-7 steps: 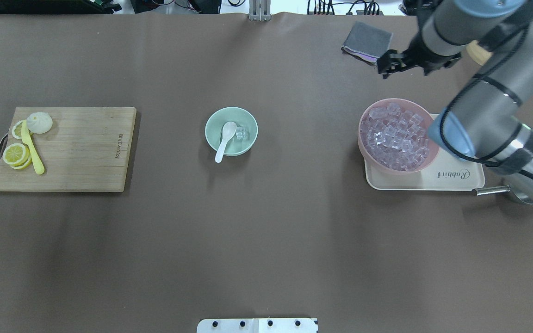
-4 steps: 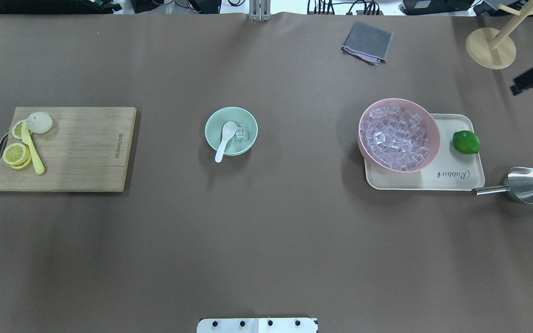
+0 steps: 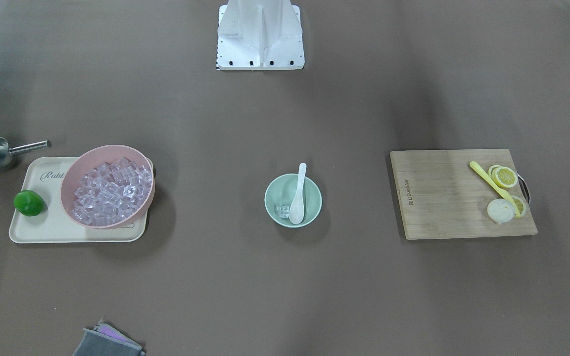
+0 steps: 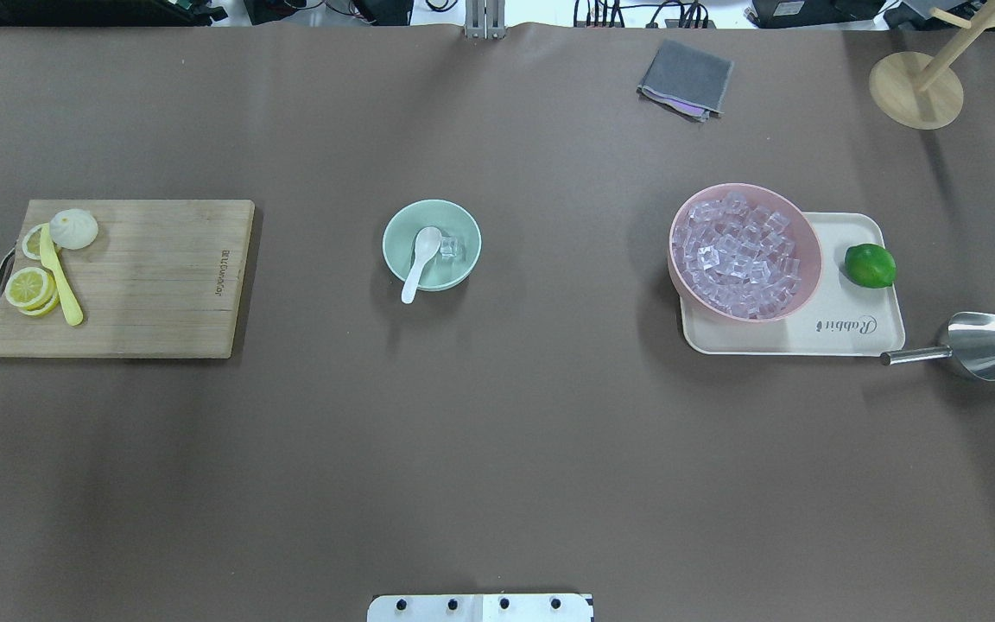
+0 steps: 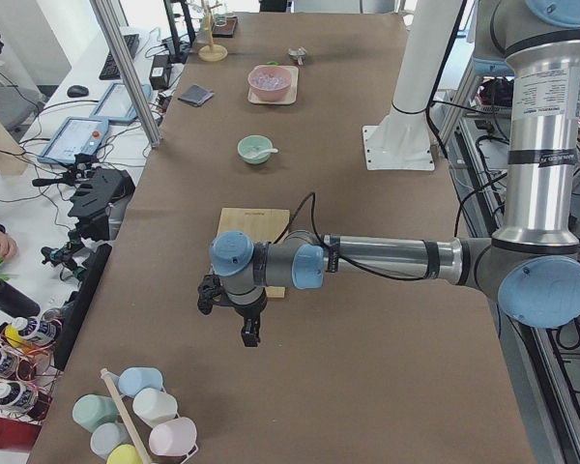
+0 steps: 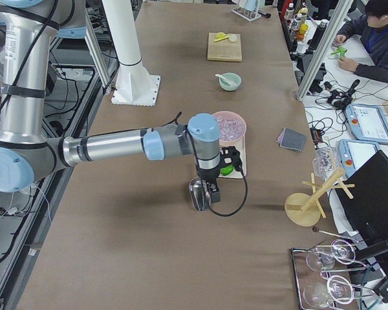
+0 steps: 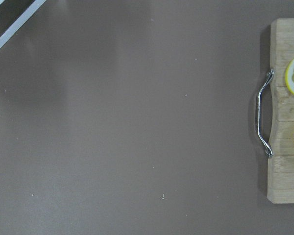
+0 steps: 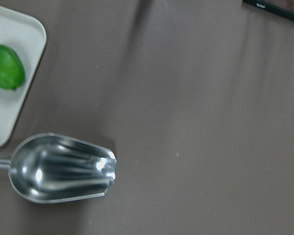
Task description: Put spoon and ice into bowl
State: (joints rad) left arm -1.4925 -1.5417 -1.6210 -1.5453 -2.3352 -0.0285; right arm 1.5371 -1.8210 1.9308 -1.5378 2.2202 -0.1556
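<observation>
The mint-green bowl (image 4: 432, 244) stands mid-table, also in the front view (image 3: 293, 199). The white spoon (image 4: 421, 262) lies in it, scoop down inside, handle over the rim. One clear ice cube (image 4: 451, 249) rests in the bowl beside the scoop. Several more ice cubes (image 4: 735, 255) fill the pink bowl (image 4: 679, 259). Both grippers are absent from the overhead and front views. The left gripper (image 5: 248, 335) hangs beyond the cutting board's end; the right gripper (image 6: 205, 196) hangs over the metal scoop. I cannot tell whether either is open or shut.
A wooden cutting board (image 4: 143, 285) with lemon slices, a yellow knife and a pale round piece lies at the left. A cream tray (image 4: 860, 333) holds the pink bowl and a lime (image 4: 870, 265). A metal scoop (image 4: 977, 345), grey cloth (image 4: 686, 79) and wooden stand (image 4: 916, 90) are at the right.
The right arm has drawn back from over the pink bowl and left the overhead view to the right, uncovering the lime and scoop. Bowl, spoon and ice have not moved.
</observation>
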